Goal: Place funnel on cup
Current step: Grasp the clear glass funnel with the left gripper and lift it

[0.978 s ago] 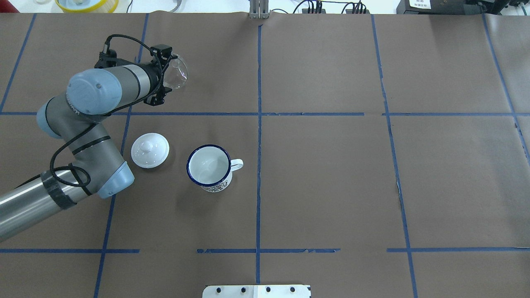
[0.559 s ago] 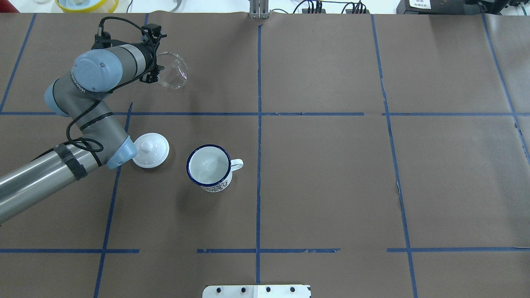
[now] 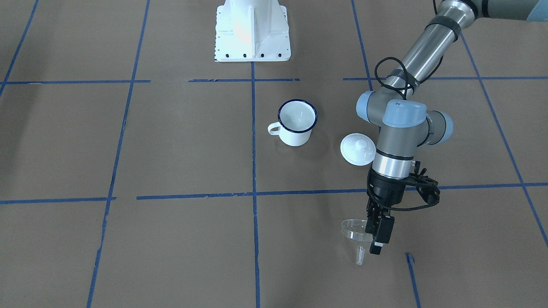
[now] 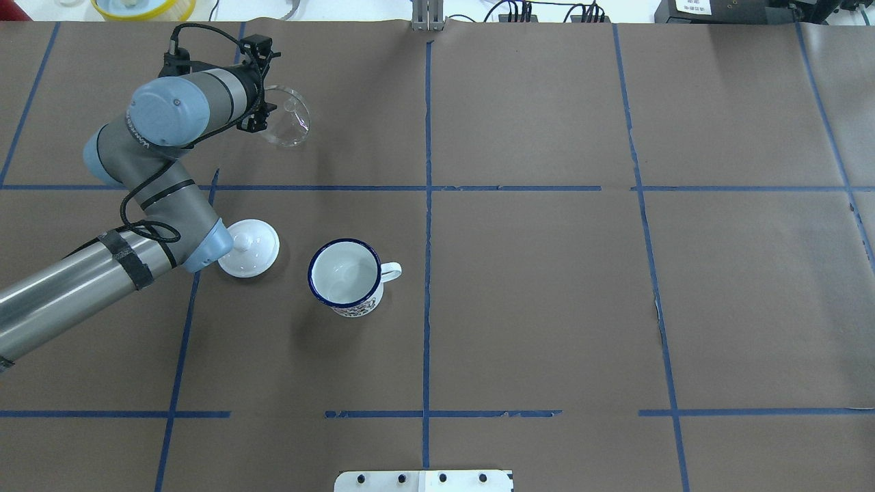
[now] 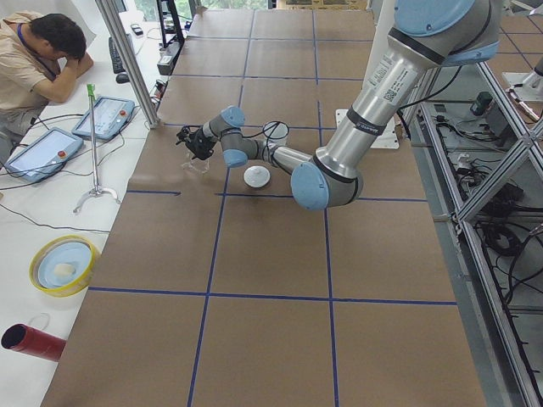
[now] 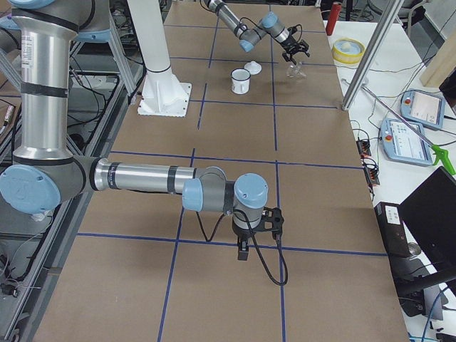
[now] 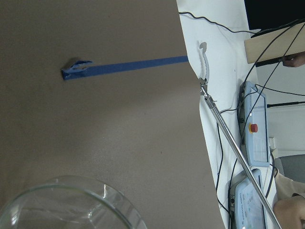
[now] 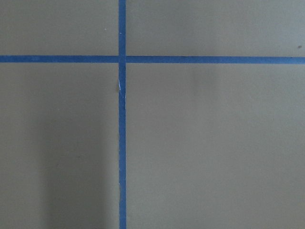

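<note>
White cup (image 4: 344, 273), dark blue rim

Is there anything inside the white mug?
Empty. The overhead view looks into the cup and shows only its bare white inside; the funnel is away from it.

The brown, blue-taped table (image 4: 547, 307) carries the cup (image 4: 344, 275) and a white lid (image 4: 254, 248).

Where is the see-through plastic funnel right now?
Overhead view, far left: the clear plastic funnel is at the left end effector's open fingers, beyond the flat white round lid.
</note>
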Tool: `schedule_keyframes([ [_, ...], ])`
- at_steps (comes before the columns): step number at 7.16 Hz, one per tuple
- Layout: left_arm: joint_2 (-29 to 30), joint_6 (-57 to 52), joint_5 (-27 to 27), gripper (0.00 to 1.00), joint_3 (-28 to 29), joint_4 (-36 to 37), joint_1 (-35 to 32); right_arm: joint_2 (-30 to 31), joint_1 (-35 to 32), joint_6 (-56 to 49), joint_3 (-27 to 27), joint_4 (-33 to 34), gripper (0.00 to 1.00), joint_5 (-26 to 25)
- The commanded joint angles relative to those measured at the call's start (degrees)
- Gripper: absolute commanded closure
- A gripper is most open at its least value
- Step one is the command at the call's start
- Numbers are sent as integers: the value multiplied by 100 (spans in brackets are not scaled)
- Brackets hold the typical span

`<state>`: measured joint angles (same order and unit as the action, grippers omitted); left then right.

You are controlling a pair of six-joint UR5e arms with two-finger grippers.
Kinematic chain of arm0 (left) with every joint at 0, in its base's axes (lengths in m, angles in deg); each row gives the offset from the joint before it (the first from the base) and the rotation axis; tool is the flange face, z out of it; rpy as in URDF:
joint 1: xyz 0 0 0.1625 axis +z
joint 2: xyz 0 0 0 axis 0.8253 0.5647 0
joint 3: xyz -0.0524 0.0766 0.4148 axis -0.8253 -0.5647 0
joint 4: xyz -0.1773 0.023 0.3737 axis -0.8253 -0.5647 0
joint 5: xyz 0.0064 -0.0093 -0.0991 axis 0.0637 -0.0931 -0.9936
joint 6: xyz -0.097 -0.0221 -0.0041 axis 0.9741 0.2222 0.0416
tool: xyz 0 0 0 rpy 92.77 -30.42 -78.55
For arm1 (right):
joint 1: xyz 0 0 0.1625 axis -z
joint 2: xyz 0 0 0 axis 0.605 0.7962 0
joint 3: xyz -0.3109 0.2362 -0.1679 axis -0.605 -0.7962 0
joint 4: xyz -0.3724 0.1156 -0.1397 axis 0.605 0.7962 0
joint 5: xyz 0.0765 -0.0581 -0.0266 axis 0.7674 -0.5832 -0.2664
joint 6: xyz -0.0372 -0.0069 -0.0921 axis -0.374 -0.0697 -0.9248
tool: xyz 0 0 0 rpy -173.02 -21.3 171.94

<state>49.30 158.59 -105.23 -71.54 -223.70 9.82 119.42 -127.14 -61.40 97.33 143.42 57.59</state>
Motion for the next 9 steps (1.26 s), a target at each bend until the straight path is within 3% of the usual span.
schedule_keyframes([
  [1,22,-250,-10,100,3,-116,-8,0,0,0,0,0,0,0],
  [6,22,-286,-28,100,-241,-109,-87,0,0,0,0,0,0,0],
  [8,-39,-670,-735,100,-1135,336,-166,0,0,0,0,0,0,0],
  [9,-48,-812,-1062,100,-1853,1158,-166,0,0,0,0,0,0,0],
])
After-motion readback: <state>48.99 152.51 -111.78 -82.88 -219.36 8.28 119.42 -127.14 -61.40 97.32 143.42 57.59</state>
